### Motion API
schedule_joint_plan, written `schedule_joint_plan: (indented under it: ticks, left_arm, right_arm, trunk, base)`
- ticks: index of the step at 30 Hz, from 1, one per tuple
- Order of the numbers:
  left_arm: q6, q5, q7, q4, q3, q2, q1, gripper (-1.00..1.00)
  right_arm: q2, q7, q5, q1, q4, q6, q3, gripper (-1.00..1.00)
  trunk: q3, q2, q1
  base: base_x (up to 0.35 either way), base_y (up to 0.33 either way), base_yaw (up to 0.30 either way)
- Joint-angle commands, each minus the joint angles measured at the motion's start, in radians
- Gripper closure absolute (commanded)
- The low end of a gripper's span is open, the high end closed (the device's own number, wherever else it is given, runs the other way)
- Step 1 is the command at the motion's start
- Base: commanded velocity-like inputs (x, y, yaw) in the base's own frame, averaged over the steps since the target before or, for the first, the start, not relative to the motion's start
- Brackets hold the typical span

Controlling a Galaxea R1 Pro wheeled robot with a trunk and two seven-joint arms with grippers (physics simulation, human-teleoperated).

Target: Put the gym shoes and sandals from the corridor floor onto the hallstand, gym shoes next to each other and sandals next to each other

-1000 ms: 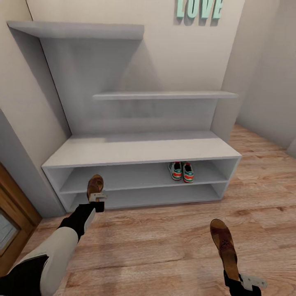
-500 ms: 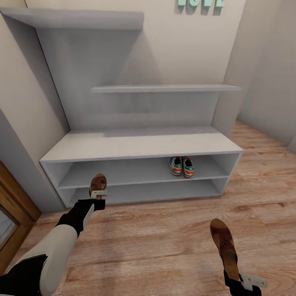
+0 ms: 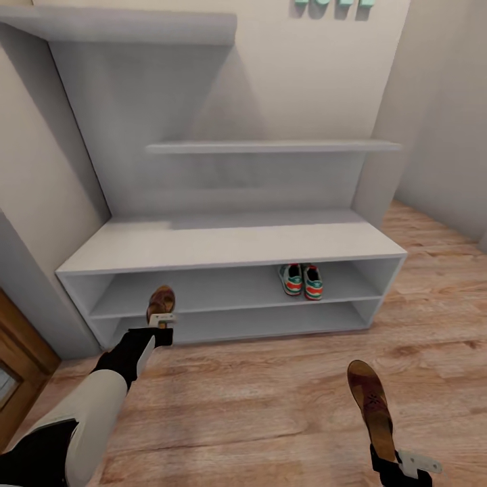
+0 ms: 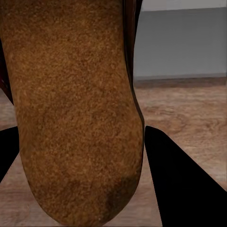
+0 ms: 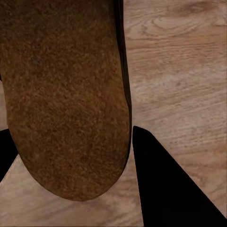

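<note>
The pale grey hallstand (image 3: 230, 245) stands against the wall straight ahead. Both gym shoes (image 3: 301, 281) sit side by side on its upper shelf row, toward the right. My left gripper (image 3: 161, 325) is shut on one brown sandal (image 3: 161, 299), held just in front of the left part of the shelves; its sole (image 4: 71, 109) shows close up in the left wrist view. My right gripper (image 3: 392, 460) is shut on the other sandal (image 3: 370, 406), held low over the corridor floor (image 3: 270, 406) at the lower right; its sole (image 5: 61, 94) shows in the right wrist view.
Two stepped wall shelves (image 3: 270, 146) rise above the bench, with teal letters (image 3: 333, 7) at the top edge. A brown wooden door (image 3: 17, 379) is at the left. A wall corner (image 3: 439, 135) closes in on the right.
The whole view has shifted as the robot drew closer to the hallstand, which looks larger. The left sandal sits slightly higher against the shelves; both sandals stay gripped.
</note>
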Motion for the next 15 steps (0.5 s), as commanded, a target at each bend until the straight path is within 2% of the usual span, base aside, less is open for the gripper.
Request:
schedule_joint_plan:
  ticks: [1,15]
  left_arm:
    - [0.005,-0.009,-0.003,-0.001,0.004,-0.001,0.000,1.00]
    - [0.001,-0.009,-0.001,-0.001,0.004,-0.002,0.002,1.00]
  right_arm:
    - [0.000,0.004,-0.012,-0.001,0.001,-0.003,0.003,1.00]
    - [0.000,0.004,-0.012,-0.001,0.001,-0.003,0.003,1.00]
  trunk:
    - [-0.001,0.000,0.000]
    - [-0.001,0.000,0.000]
  base:
    - [0.336,0.000,0.000]
    - [0.326,0.000,0.000]
